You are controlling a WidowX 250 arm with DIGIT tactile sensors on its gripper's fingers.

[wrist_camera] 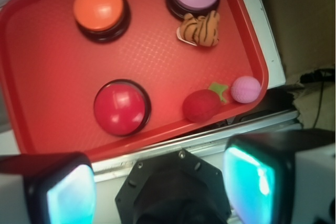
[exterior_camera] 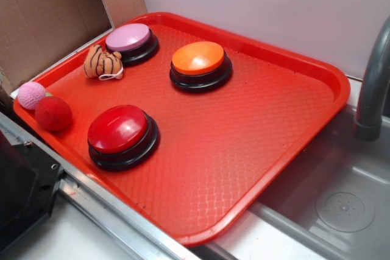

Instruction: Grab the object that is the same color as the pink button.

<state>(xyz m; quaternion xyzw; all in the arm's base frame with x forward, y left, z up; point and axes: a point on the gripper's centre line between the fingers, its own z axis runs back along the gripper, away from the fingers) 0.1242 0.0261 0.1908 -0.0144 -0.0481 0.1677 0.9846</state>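
Pink fuzzy yarn ball (exterior_camera: 31,95), touching red toy strawberry.

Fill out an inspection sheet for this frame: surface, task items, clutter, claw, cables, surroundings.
Surface: red tray with textured floor, sitting on a metal counter beside a sink.
Task items: pink yarn ball in the tray's corner, touching the red toy strawberry; pink button at the tray's far side, untouched.
Clutter: orange button; red button; striped plush toy next to the pink button.
Claw: claw open, empty, hanging above the counter edge outside the tray; seen mainly in the wrist view.
Cables: dark cable past the tray's edge in the wrist view.
Surroundings: cardboard, pale wall, grey faucet.
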